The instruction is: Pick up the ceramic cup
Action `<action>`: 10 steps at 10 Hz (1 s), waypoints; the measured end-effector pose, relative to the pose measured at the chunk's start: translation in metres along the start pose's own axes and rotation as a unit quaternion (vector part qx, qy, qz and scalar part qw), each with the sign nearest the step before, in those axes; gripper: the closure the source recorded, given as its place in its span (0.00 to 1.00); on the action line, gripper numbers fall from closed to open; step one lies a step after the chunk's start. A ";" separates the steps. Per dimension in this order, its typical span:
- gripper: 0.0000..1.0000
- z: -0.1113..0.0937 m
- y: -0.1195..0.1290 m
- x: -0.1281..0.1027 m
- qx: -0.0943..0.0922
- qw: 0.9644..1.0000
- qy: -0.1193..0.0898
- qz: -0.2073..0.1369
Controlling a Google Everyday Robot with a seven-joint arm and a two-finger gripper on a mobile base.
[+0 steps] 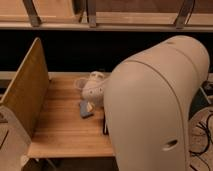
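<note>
The ceramic cup [80, 83] looks like a small pale shape on the wooden table [60, 130], near its back edge. My gripper [95, 91] is the whitish rounded mass just right of the cup, well above the table and very close to the cup in the view. Whether they touch is unclear, and nothing shows as held or lifted. The large white arm housing [155, 105] fills the right half of the view and hides the table's right side.
A flat blue-grey block [84, 109] lies on the table just in front of the gripper, with a small yellowish thing beside it. A tall wooden panel [27, 92] walls the table's left side. Behind the table runs a dark gap under a shelf rail.
</note>
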 end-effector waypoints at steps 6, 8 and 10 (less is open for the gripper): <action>0.20 0.000 0.000 0.000 0.000 1.000 0.000 0.000; 0.20 -0.006 0.004 -0.014 -0.012 1.000 -0.013 -0.015; 0.20 -0.019 0.009 -0.053 -0.040 0.997 -0.045 -0.042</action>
